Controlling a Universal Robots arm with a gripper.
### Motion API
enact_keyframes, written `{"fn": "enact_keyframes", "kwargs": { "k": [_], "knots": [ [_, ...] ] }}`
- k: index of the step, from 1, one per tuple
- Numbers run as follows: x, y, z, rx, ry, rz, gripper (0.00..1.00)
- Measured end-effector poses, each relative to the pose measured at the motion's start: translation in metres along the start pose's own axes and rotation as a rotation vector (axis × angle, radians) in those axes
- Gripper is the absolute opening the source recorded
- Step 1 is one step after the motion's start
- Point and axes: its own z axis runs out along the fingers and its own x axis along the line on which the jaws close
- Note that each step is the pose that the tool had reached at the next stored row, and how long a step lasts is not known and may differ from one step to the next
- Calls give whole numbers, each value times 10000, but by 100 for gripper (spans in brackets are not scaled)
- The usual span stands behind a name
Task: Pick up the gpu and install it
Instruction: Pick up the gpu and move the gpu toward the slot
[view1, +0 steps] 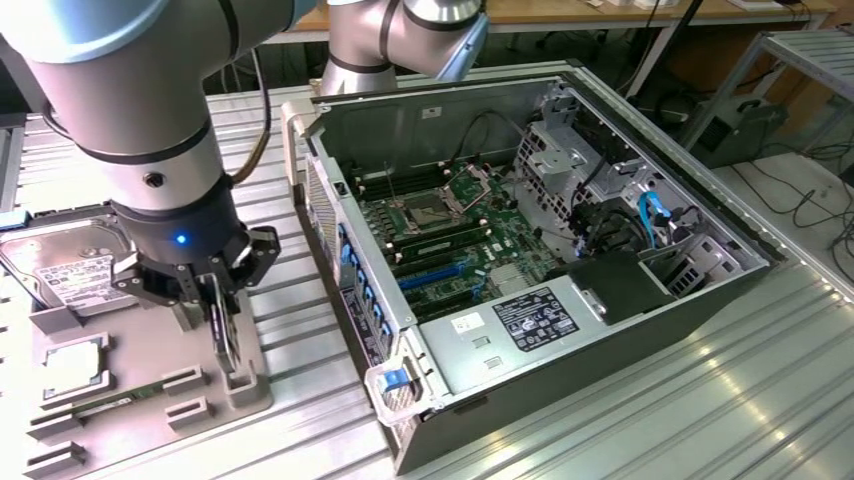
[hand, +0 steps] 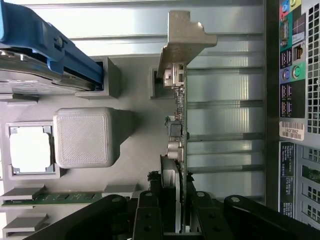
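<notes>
We take the grey parts tray (view1: 140, 335) as our landmark and read across from the exterior view's left. At the tray's far-left corner lies a silver hard drive (view1: 60, 272) with a white label. In the wrist view the hard drive (hand: 30, 75) carries a blue rail along one side. Nearer the tray's front edge, a square processor (view1: 74, 365) sits in its own recess, and a narrow green memory stick (view1: 118, 402) lies just in front of it. The wrist view shows the same processor (hand: 30, 150) and memory stick (hand: 50, 198) on either side of a raised grey block (hand: 82, 137) on the tray (hand: 135, 150).

Along the tray's edge on the exterior view's right, the gpu (view1: 230, 350) hangs with its long edge down, and its lower end is just above the tray's slotted supports. The arm (view1: 147, 120) comes straight down over this edge. The gripper (view1: 216, 300) is set over the top of the card. In the wrist view the gripper (hand: 176, 202) straddles the gpu (hand: 180, 125). Its black fingers (hand: 148, 212) press on the two faces and pinch the card at the round fan. The pale metal bracket (hand: 186, 40) is at the card's far end, beside a tray support.

Just beyond the tray, on the exterior view's right, is the open computer case (view1: 694, 330). It lies on its side with the motherboard (view1: 454, 240) facing up. Its rear port panel (hand: 300, 100) faces the tray.
</notes>
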Motion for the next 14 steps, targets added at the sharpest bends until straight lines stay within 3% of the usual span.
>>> {"fn": "enact_keyframes", "kwargs": {
  "k": [14],
  "knots": [
    [-4, 2, -212, -1, -1, 0, 27]
  ]
}}
